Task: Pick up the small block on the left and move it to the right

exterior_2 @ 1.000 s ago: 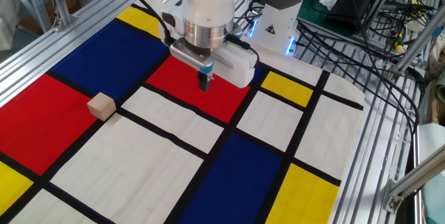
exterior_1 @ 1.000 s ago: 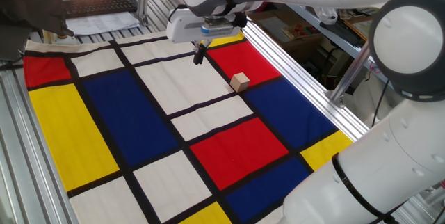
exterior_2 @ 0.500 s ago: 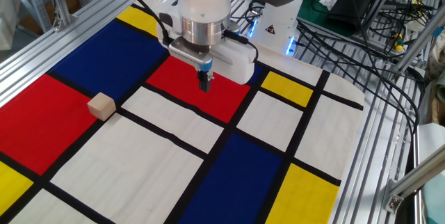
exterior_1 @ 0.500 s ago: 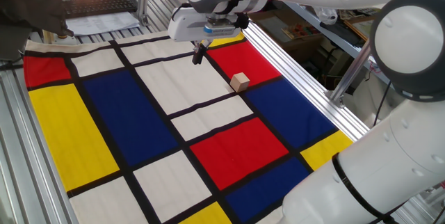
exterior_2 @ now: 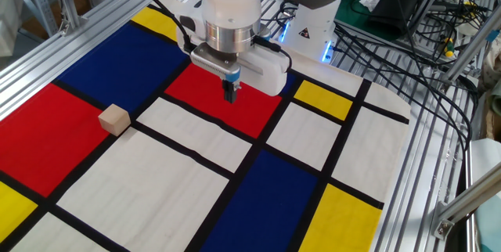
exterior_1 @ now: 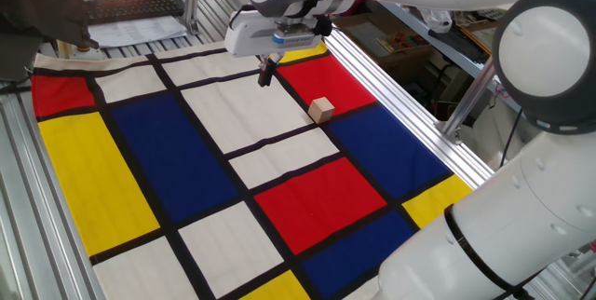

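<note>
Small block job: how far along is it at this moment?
Nothing looks done yet: the small block sits untouched on the red panel's edge, at the cloth's left. In hand: only the approach, with the gripper hanging above the white panels, well apart from the block, fingers together and empty. Left: reaching the block, opening, grasping, lifting and carrying it right.

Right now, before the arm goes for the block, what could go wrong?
1. The gripper hangs apart from the block, its jaws apparently closed; if they don't open before descent, they would likely land on the cube or knock it away.
2. The block sits on a red panel beside a black line of the cloth; a nudge could slide it.
</note>
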Motion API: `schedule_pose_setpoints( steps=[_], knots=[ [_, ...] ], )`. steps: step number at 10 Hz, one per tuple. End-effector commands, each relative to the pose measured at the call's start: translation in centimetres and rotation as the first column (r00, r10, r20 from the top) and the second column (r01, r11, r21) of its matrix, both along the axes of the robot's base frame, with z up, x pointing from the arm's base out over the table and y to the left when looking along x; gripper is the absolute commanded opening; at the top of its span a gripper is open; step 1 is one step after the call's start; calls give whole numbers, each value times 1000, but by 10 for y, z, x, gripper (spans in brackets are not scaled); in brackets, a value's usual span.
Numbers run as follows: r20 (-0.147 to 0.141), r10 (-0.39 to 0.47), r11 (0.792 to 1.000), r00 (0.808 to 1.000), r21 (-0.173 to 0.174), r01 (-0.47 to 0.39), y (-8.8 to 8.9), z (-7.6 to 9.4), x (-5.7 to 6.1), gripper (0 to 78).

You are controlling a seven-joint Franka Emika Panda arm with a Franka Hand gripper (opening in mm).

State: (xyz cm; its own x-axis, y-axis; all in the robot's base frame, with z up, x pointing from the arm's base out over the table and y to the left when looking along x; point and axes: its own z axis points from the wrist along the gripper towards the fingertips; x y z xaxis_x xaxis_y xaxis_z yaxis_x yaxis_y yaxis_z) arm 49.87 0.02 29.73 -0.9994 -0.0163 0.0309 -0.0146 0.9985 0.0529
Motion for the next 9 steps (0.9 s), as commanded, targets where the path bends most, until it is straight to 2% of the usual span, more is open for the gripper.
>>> schedule_pose_setpoints(
  steps=[1, 3, 4, 5, 6, 7, 9],
  knots=[
    [0, 23, 1000, 1000, 8, -23, 0, 1, 1, 0],
    [-6, 33, 999, 999, 5, -33, 0, 1, 1, 0],
    [-33, 30, 999, 999, -9, -31, 0, 1, 1, 0],
    [-34, 9, 999, 999, -48, -11, 0, 1, 1, 0],
    [-45, -1, 997, 999, -71, -2, 0, 1, 1, 0],
    [-58, -30, 998, 998, -64, 26, 0, 1, 1, 0],
    [-55, -77, 996, 996, -60, 73, 0, 1, 1, 0]
  ],
)
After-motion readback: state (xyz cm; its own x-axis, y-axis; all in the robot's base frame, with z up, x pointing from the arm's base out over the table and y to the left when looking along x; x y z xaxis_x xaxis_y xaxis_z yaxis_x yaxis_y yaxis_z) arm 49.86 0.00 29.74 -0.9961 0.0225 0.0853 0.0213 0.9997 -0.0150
